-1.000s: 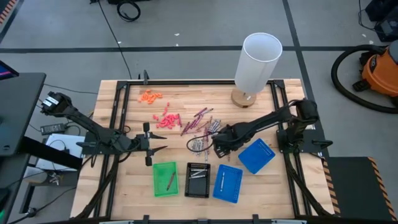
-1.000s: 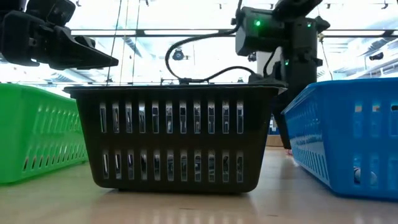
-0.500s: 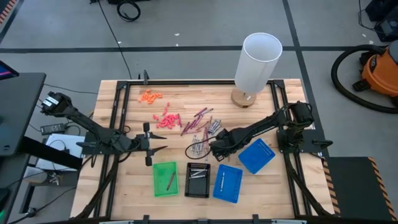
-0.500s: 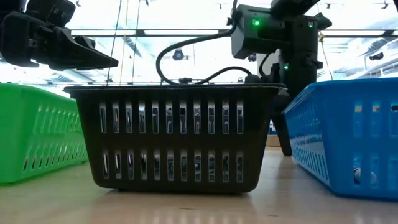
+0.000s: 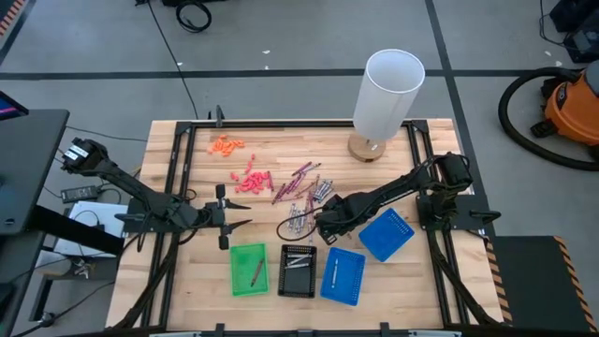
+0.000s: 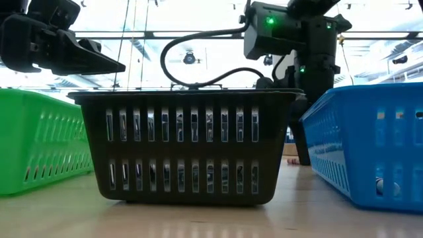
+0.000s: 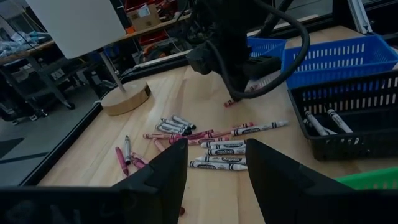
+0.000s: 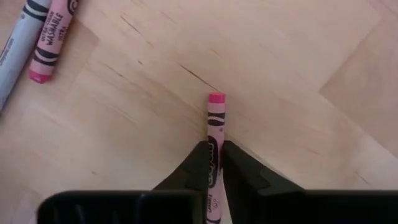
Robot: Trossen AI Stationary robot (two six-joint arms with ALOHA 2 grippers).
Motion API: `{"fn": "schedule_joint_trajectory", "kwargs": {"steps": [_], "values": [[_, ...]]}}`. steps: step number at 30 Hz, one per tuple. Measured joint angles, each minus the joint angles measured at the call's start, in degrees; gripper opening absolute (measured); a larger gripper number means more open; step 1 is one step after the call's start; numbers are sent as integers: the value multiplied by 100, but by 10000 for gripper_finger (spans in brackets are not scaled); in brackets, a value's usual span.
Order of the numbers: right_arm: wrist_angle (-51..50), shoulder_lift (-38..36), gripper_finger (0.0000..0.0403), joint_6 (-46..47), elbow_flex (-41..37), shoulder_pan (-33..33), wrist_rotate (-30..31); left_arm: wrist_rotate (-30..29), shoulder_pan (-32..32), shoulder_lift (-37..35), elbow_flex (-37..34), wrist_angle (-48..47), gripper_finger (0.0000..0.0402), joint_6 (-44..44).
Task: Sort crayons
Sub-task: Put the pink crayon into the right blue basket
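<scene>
Pink crayon point(image 8: 215, 134) with black label markings, pale wood table point(image 8: 280, 68)

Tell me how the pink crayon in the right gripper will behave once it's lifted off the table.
The pink crayon looks stiff and light, so it should lift without bending. The right gripper has its jaws closed near the crayon's middle, so neither end should droop or pivot much. Being round and paper-wrapped, it would likely roll if dropped.
</scene>
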Motion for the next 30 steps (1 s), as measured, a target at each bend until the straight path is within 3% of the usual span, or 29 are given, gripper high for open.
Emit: {"fn": "schedule_joint_trajectory", "kwargs": {"steps": [19,30], "values": [[305,-278,31,-525,-17,-119,131,-2,-11,0,0,-39,173,144],[291,-1131,31,-781,-13,-205,98,-2,-11,0,0,-44,173,151]]}}
